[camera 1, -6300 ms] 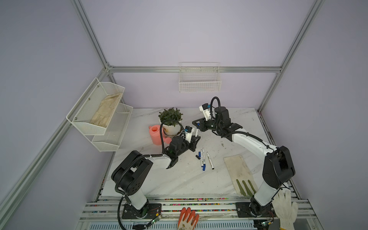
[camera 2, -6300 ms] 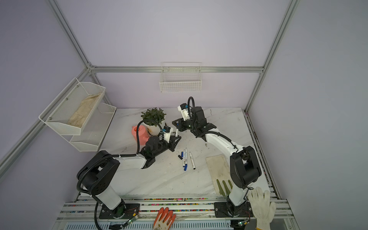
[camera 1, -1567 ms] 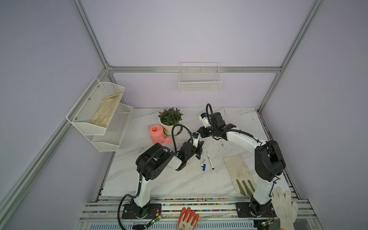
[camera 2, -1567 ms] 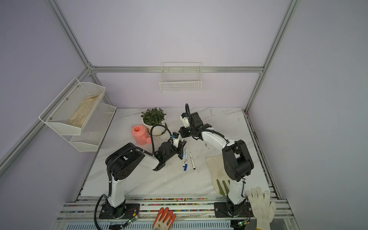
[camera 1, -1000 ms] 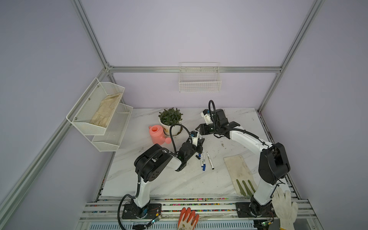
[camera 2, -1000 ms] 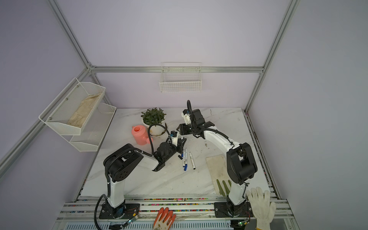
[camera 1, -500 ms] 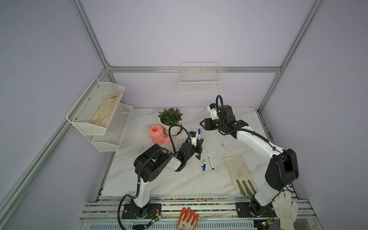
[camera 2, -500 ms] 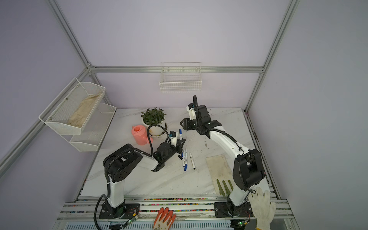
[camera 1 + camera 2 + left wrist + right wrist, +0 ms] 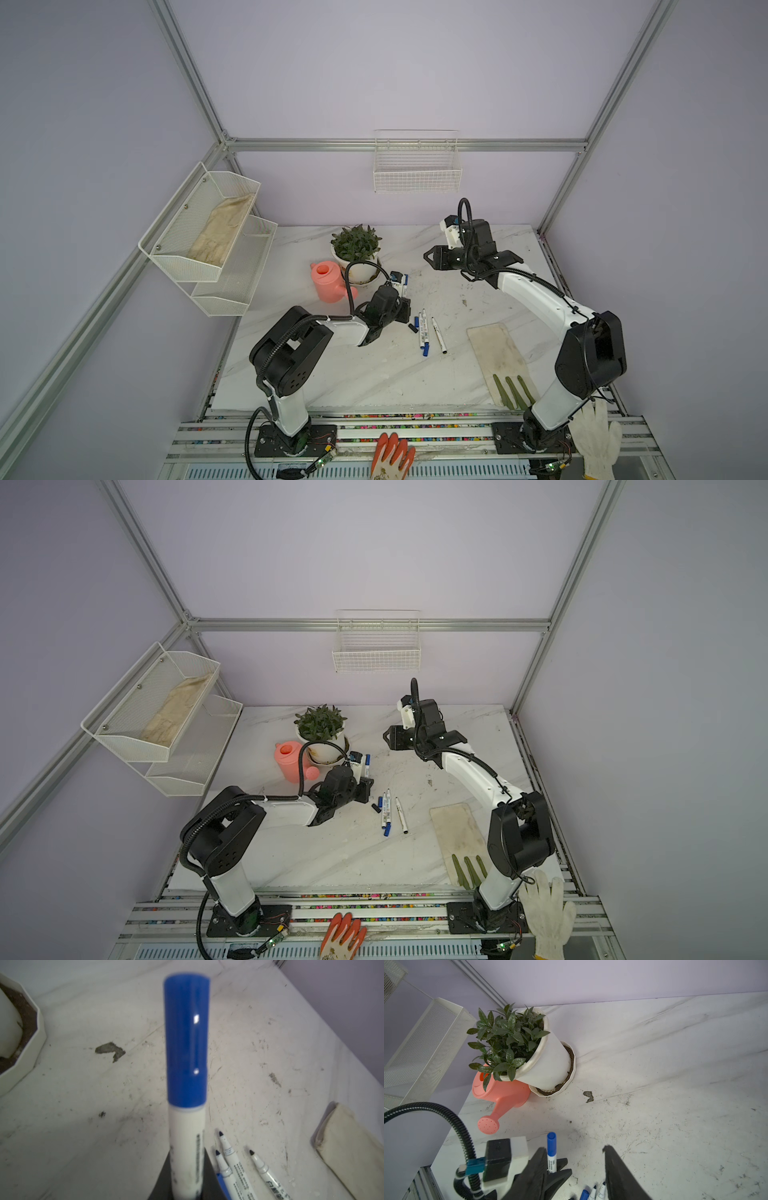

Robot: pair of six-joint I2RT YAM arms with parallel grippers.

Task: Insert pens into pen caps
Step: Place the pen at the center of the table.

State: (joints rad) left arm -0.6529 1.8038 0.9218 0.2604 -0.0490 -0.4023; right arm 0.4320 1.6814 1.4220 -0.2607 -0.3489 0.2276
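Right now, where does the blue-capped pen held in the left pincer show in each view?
In a top view: blue-capped pen mid-table, just right of the plant pot.
In a top view: same place, beside the pot.
Left wrist: large and close, mid-picture; pot at the edge.
Right wrist: small, in the foreground; pot beyond.
Shared landmark: the plant pot.
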